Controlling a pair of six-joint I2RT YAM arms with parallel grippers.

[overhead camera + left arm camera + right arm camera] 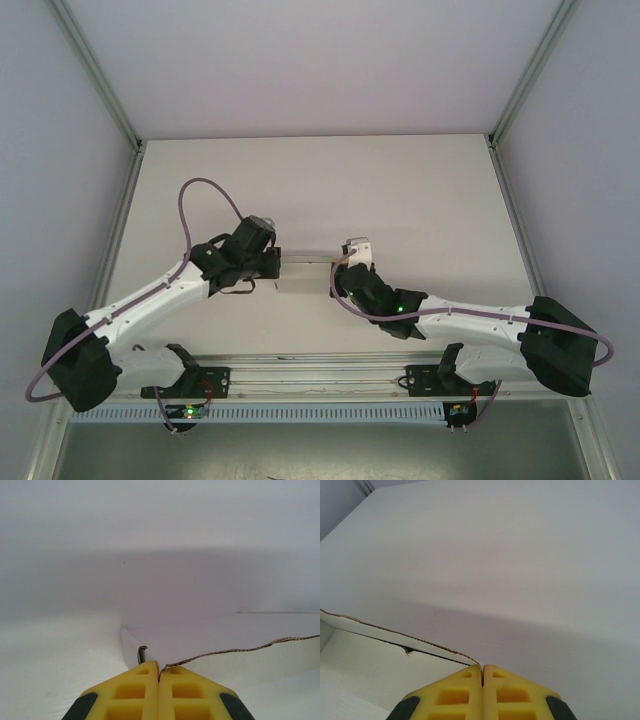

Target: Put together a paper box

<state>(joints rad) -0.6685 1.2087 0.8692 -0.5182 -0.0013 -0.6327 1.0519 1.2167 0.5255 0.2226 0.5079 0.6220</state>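
At the left of the top view, the left gripper (pixel 277 262) is seen reaching inward over the white table (pixel 400 190), its tip set against the left end of the paper box (pixel 305 270). In the left wrist view the yellow fingers (pixel 135 690) of the left gripper (pixel 158 668) are pressed together, and the raw brownish edge of the paper box (pixel 220 636) is pinched at their tips; from there the card runs off to the right. The box is held between the two grippers, its long axis laid from one tip to the other, left to right. At its right end the right gripper (pixel 340 277) is placed. In the right wrist view the right gripper (pixel 482 668) is likewise closed tight on a card edge, and the paper box (pixel 365 655) extends leftward from its tips.
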